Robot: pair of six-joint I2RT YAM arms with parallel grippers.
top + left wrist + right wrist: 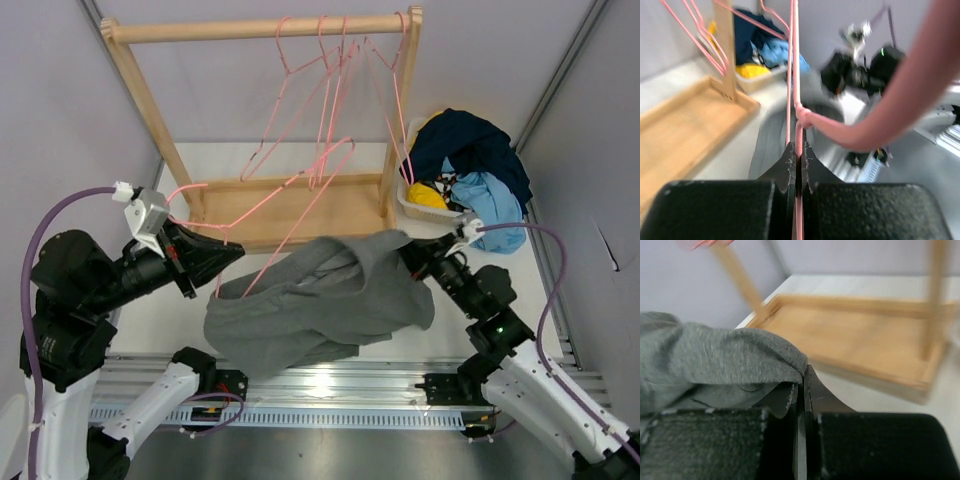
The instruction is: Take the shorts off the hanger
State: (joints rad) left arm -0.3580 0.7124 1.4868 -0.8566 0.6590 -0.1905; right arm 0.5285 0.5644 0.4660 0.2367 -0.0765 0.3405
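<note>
The grey shorts (320,300) hang stretched between my two arms above the table's near edge, still threaded on a pink wire hanger (300,178). My left gripper (228,250) is shut on that hanger's wire. In the left wrist view the wire (796,75) runs straight up from between the closed fingertips of the gripper (796,150), with the blurred shorts (772,135) beyond. My right gripper (408,245) is shut on the shorts' right edge. In the right wrist view the grey cloth (705,360) drapes over the left finger and into the closed tips of the gripper (801,380).
A wooden clothes rack (260,30) stands behind, with several more pink hangers (330,60) on its rail and a flat wooden base (290,205). A white basket (408,205) heaped with blue and yellow clothes (470,170) sits at the right of the rack.
</note>
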